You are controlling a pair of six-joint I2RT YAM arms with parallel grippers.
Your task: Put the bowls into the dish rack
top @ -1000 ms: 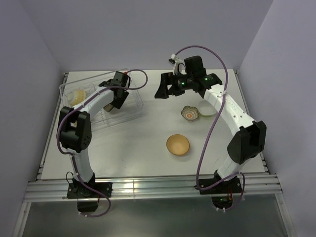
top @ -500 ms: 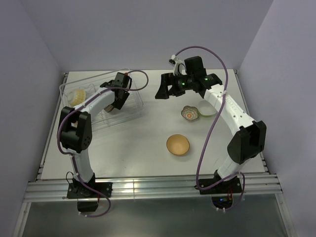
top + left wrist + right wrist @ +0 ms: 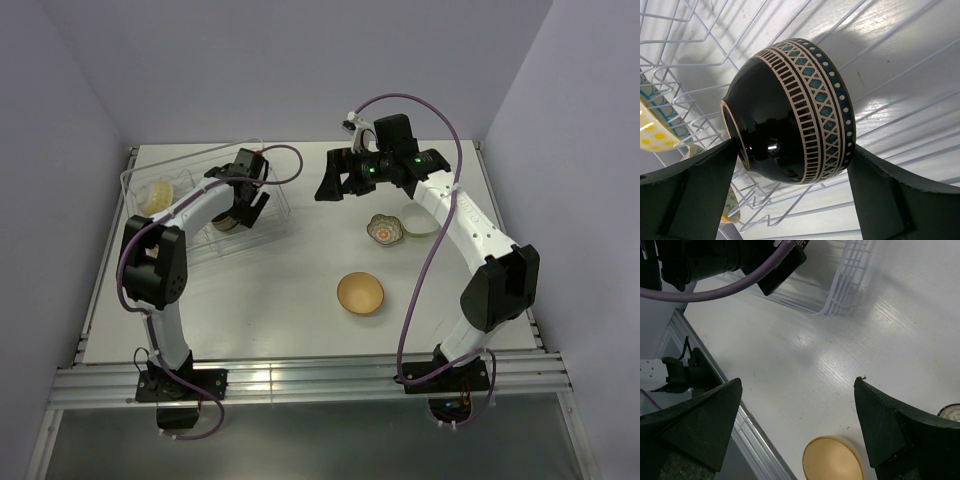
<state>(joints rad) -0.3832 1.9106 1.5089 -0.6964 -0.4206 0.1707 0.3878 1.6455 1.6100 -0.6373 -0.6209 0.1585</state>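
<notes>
Left end effector (image 3: 792,150) wide astride dark patterned bowl (image 3: 790,100) in dish rack (image 3: 200,240), grip indeterminate; right end effector (image 3: 798,381) wide, empty.

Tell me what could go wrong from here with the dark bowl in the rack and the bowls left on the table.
1. The dark patterned bowl lies on its side on the dish rack's wires, with the left gripper's fingers close on both sides; withdrawing could catch it and roll it.
2. A roll could knock the yellow-dotted bowl beside it.
3. The scalloped bowl sits right by the lime-green bowl; grasping one may nudge the other.
</notes>
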